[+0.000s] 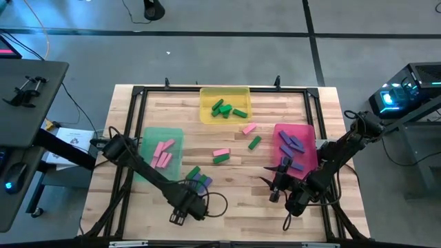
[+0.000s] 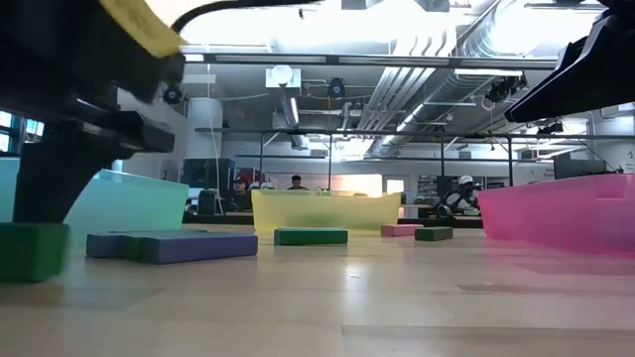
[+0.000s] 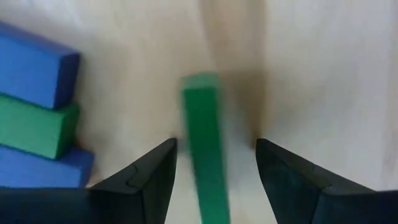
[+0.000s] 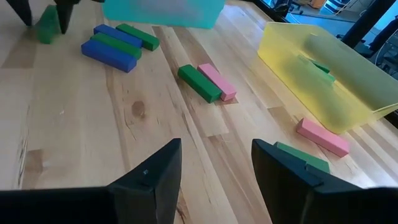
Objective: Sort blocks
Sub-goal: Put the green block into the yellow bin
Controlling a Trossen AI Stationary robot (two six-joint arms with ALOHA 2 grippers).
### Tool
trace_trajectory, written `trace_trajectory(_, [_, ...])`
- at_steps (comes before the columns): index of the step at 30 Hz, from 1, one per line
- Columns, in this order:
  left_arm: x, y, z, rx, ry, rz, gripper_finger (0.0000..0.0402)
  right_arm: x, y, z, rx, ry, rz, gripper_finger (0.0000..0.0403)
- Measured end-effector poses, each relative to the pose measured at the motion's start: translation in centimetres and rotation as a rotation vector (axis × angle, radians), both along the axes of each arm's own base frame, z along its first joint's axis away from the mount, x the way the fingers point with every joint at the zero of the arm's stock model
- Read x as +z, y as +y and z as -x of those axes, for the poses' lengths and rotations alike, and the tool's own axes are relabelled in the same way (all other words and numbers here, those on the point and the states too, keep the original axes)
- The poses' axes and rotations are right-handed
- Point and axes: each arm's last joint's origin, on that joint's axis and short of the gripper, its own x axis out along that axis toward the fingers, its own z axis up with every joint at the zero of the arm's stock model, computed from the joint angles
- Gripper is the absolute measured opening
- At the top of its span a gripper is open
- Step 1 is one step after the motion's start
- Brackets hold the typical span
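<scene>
My left gripper [image 3: 216, 146] is open near the table's near edge [image 1: 178, 218]. It points down over a single green block [image 3: 202, 124], which lies between its two fingers and touches neither. The same block appears on the wood in the low view [image 2: 30, 251] and in the right wrist view [image 4: 46, 31]. Beside it lies a cluster of blue-purple and green blocks [image 1: 198, 178] [image 4: 115, 45]. My right gripper [image 4: 216, 180] is open and empty, hovering left of the pink tray [image 1: 272, 187].
The yellow tray [image 1: 207, 114] holds green blocks, the green tray [image 1: 148, 134] pink ones, and the pink tray [image 1: 309, 131] purple ones. Loose on the wood are a green and pink pair [image 4: 207, 82] mid-table, and another pink block [image 4: 322, 137] and green block [image 4: 303, 158] nearer the pink tray.
</scene>
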Motion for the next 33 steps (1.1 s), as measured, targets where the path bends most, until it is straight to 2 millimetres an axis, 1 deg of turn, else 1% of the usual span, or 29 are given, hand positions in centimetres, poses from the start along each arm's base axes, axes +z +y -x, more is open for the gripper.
trace_trajectory(4, [-0.2,-0.5,0.3,-0.02,-0.036,-0.024,0.0209,0.0,0.0,0.0,0.0,-0.001,-0.001,0.0179])
trace_trajectory(7, [-0.2,-0.7,0.5,0.0,-0.054,-0.051,0.0207,0.0,0.0,0.0,0.001,-0.001,-0.001,0.0179])
trace_trajectory(10, [-0.3,-0.7,0.5,0.03,-0.052,-0.055,0.0191,0.0,0.0,0.0,0.001,-0.001,-0.002,0.0179])
trace_trajectory(14, [-0.5,-0.5,0.2,0.08,-0.049,-0.059,0.014,0.0,0.0,0.0,0.001,-0.001,-0.002,0.0179])
trace_trajectory(18, [-0.3,0.2,-0.5,0.188,-0.047,-0.054,0.0064,0.0,0.0,0.0,0.001,-0.001,-0.001,0.0179])
trace_trajectory(20, [0.2,0.4,-1.5,0.244,-0.07,-0.037,0.0029,0.0,0.0,0.0,0.0,0.001,0.0,0.0179])
trace_trajectory(22, [1.3,0.6,-3.1,0.269,-0.154,-0.011,0.0026,0.0,0.0,0.0,0.0,0.0,0.0,0.0179])
trace_trajectory(23, [2.1,0.6,-3.8,0.255,-0.193,-0.011,0.0026,0.0,0.0,0.0,0.001,0.001,0.0,0.0179])
trace_trajectory(26, [4.5,1.2,-5.5,0.192,-0.326,-0.088,0.0034,0.0,0.0,0.0,0.0,0.0,0.0,0.0179])
trace_trajectory(28, [5.8,2.5,-6.5,0.173,-0.358,-0.166,0.0036,0.0,0.0,0.0,0.001,-0.002,-0.002,0.0179])
trace_trajectory(29, [6.4,3.7,-6.9,0.178,-0.359,-0.217,0.0036,0.0,0.0,0.0,0.0,-0.001,-0.002,0.0179])
trace_trajectory(31, [7.5,6.6,-8.2,0.21,-0.383,-0.32,0.0032,0.0,0.0,0.0,0.001,-0.003,-0.003,0.0179])
trace_trajectory(33, [8.2,10.5,-9.6,0.266,-0.396,-0.419,0.003,0.0,0.0,0.0,-0.001,-0.005,-0.001,0.0179])
